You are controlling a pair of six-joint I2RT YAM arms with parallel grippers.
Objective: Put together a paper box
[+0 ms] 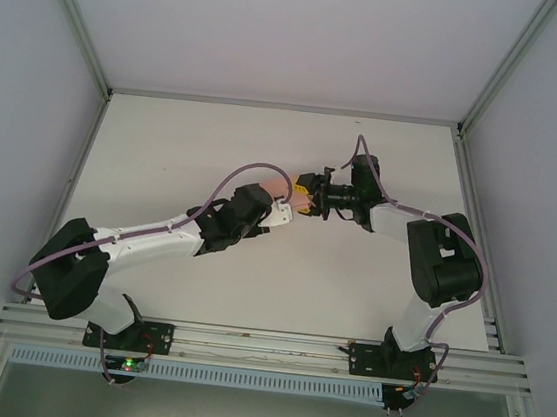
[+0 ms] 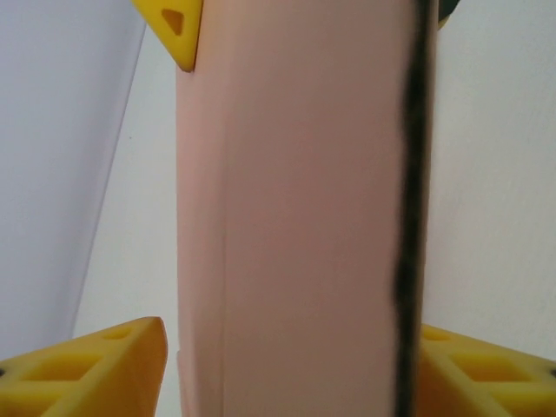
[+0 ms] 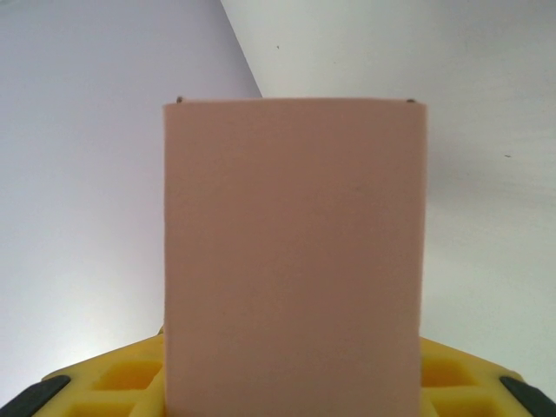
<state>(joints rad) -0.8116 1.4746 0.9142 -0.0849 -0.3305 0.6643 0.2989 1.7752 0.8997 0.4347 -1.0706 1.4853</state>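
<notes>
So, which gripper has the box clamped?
The right gripper: the paper box sits tight between its fingers. The left gripper straddles it with a gap.

Box (image 1: 288, 187) between left hand (image 1: 291, 210); right hand (image 1: 306, 194)

White table (image 1: 216, 141), pale grey walls (image 1: 30, 90)

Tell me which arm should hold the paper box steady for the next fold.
Hard to say: the right gripper has the paper box seated between its fingers; the left gripper flanks it, grip unclear.
</notes>
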